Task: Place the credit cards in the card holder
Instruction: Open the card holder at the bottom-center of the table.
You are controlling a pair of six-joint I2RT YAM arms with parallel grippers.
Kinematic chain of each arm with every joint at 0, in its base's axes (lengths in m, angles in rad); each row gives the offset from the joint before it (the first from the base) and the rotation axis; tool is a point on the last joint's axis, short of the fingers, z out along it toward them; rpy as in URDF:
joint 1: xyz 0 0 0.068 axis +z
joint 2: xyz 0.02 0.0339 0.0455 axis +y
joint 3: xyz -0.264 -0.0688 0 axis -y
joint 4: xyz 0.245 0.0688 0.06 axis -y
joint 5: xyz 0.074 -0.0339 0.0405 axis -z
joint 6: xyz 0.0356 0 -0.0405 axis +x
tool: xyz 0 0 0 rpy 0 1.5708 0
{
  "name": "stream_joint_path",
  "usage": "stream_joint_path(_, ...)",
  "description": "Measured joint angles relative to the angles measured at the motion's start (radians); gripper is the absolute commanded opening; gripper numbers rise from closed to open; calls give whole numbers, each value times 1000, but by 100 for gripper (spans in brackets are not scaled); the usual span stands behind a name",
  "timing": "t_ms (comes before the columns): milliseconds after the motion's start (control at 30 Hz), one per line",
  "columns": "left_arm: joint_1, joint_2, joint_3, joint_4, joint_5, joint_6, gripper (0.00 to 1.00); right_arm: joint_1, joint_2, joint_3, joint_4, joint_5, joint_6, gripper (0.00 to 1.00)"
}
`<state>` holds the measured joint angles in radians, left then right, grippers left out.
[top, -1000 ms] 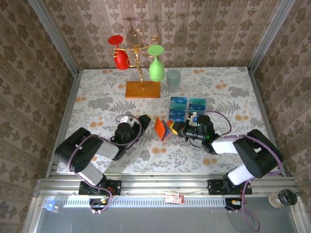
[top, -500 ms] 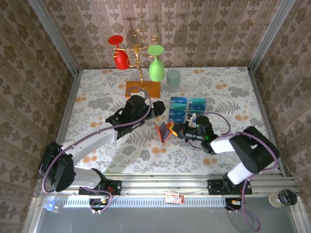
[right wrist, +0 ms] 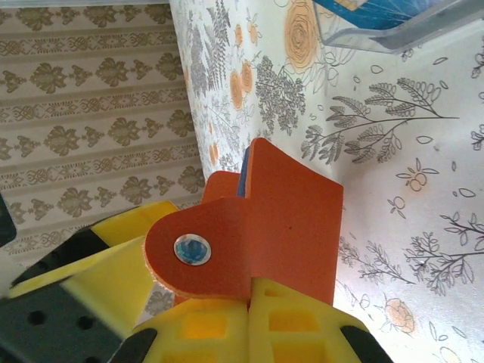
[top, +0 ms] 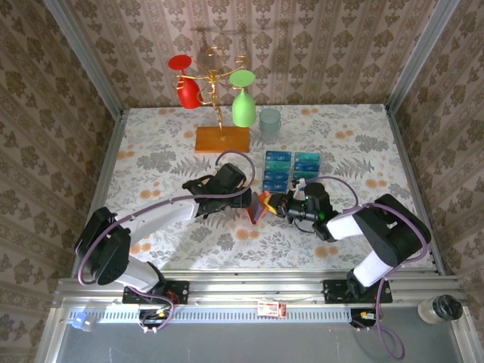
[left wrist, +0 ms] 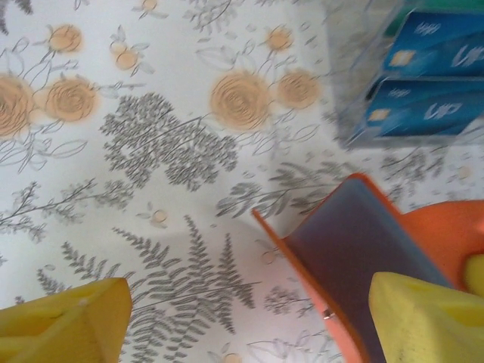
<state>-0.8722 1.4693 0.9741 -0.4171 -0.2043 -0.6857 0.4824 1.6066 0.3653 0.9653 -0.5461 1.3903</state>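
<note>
top: holder mid-frame, on edge, pinched in closed right gripper; left gripper just left of it; cards above, in clear tray | left wrist: fingers spread wide, grasping nothing; holder lower right, flaps apart; cards upper right | right wrist: holder centre, clamped by yellow fingers
</note>
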Motion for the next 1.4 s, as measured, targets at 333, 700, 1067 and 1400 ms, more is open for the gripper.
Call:
stream_joint_path(333,-25,43,-61,-6,-11,26,68,0,31,-39,34,23,0,0)
stream_joint_path(700,-47,82,-72,22,-37,63,55,0,31,-81,35,68,0,0)
stream_joint_path(1067,-55,121,-93,77,-60,92,50,1,22,-143,33,136,0,0)
stream_joint_path(1400,-63,182,-95,126,-82,123,43,46,-37,-169,6,226,1,0)
